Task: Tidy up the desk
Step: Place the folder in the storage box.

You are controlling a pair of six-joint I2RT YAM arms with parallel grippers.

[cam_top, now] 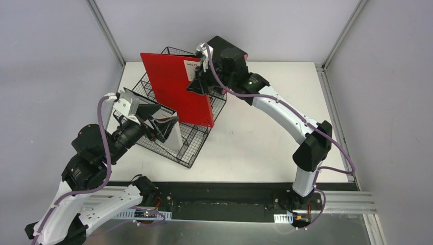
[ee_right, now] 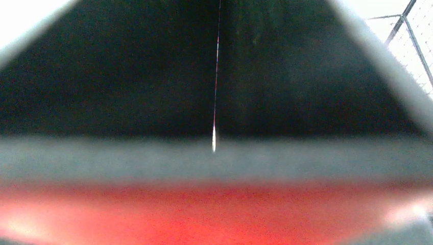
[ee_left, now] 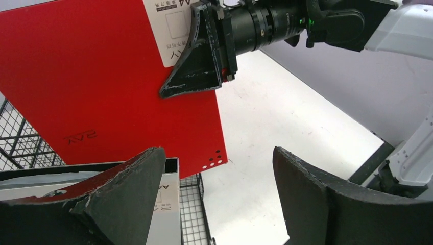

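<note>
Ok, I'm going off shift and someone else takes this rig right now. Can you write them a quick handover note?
Right end effector: shut on the red notebook, held tilted in the air over the wire basket on the desk.
Left end effector: open, holding nothing, raised at the basket's near side.
Done: a white book is already in the basket.
Left: probably lower the red notebook into the basket, release it, then pull both arms back.
</note>
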